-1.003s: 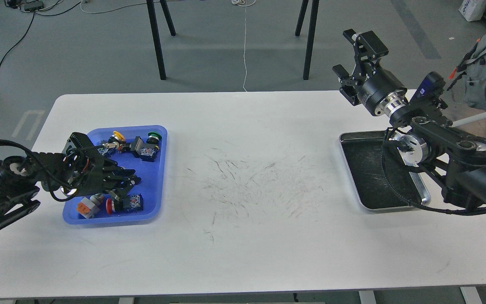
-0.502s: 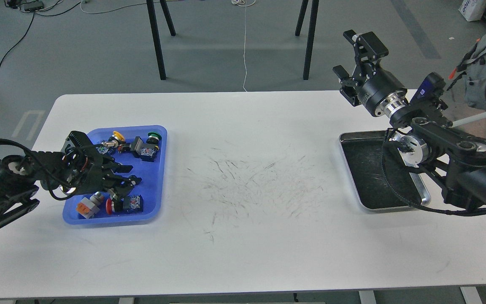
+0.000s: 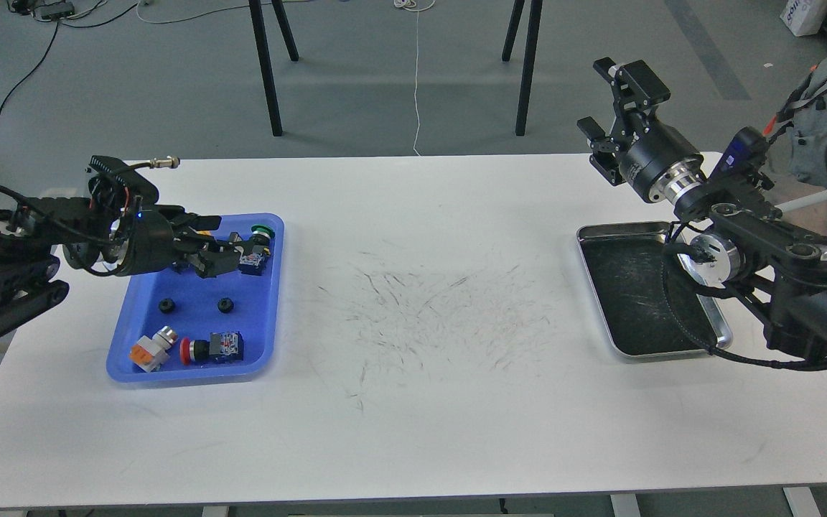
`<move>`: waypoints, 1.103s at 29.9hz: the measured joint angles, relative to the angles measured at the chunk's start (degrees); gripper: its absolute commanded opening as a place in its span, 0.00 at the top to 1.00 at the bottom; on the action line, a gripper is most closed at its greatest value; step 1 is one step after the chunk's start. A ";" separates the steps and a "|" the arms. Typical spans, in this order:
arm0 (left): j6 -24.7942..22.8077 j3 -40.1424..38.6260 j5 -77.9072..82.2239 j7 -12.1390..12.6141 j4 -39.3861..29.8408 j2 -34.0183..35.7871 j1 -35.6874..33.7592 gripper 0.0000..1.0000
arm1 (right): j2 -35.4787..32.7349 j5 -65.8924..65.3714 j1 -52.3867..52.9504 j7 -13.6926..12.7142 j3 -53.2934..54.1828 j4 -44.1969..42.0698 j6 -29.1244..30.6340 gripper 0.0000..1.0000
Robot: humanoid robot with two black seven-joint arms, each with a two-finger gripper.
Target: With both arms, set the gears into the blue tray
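Note:
Two gears lie side by side on the floor of the blue tray (image 3: 142, 294) at the table's left: one gear (image 3: 166, 305) on the left, the other gear (image 3: 225, 304) on the right. My left gripper (image 3: 217, 243) hovers open over the tray's far half, above and behind both gears, with nothing between its fingers. My right gripper (image 3: 598, 97) is raised beyond the table's far right edge. It is open and empty.
Push-button switches share the blue tray: a green-capped one (image 3: 261, 233) at the far right, an orange one (image 3: 148, 348) and a red one (image 3: 194, 349) at the front. A silver metal tray (image 3: 614, 230) lies at the right, partly under my right arm. Scuff marks cover the table's middle.
My left gripper has lifted and drawn back toward the tray's far side, uncovering the two gears on the tray floor. The right gripper has shifted slightly right.

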 measured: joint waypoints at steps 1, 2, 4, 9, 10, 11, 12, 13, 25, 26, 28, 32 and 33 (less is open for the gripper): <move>-0.39 -0.10 -1.90 0.01 0.01 -0.10 -0.56 0.19 | -0.05 0.00 -0.05 0.00 -0.02 -0.04 0.00 0.02; -0.60 -0.21 -3.55 0.01 0.02 -0.25 -0.90 0.18 | -0.11 0.00 -0.11 0.00 -0.03 -0.07 0.00 0.02; -0.81 -0.76 -8.13 0.01 0.10 -1.10 -1.36 0.12 | -0.41 0.00 -0.36 0.00 -0.11 -0.10 0.00 0.02; -0.81 -2.14 -20.70 0.01 0.27 -3.40 -1.67 0.03 | -0.65 -0.05 -0.61 0.00 -0.30 -0.22 0.04 0.02; -0.81 -2.35 -23.39 0.01 0.38 -3.68 -1.69 0.01 | -0.65 -0.07 -0.63 0.00 -0.31 -0.22 0.05 0.02; -0.82 -2.73 -26.16 0.01 0.54 -4.05 -1.72 0.00 | -0.65 -0.08 -0.65 0.00 -0.32 -0.23 0.04 0.02; -0.82 -3.23 -28.60 0.01 0.67 -4.42 -1.73 0.00 | -0.65 -0.09 -0.66 0.00 -0.35 -0.22 0.06 0.02; -0.82 -3.91 -31.39 0.01 0.81 -4.89 -1.73 0.00 | -0.65 -0.09 -0.66 0.00 -0.37 -0.23 0.06 0.02; -1.05 -8.79 -53.44 0.00 2.47 -8.68 -0.90 0.00 | -0.65 0.00 -2.40 0.00 -0.23 -0.36 -0.01 0.02; -1.20 -9.18 -55.52 0.00 2.75 -9.19 -0.84 0.00 | -0.64 0.01 -2.58 0.00 -0.16 -0.38 -0.06 0.02; -1.73 -10.18 -59.69 -0.01 3.05 -9.98 -0.64 0.00 | -0.64 0.11 -3.01 0.00 -0.04 -0.47 -0.28 0.02; -3.48 -15.74 -66.78 -0.02 3.48 -11.27 1.61 0.00 | -0.21 0.50 -3.93 0.00 0.68 -0.48 -0.71 0.02; -4.03 -18.02 -67.62 -0.02 3.77 -11.65 2.63 0.00 | -0.11 0.67 -4.24 0.00 0.84 -0.49 -0.77 0.02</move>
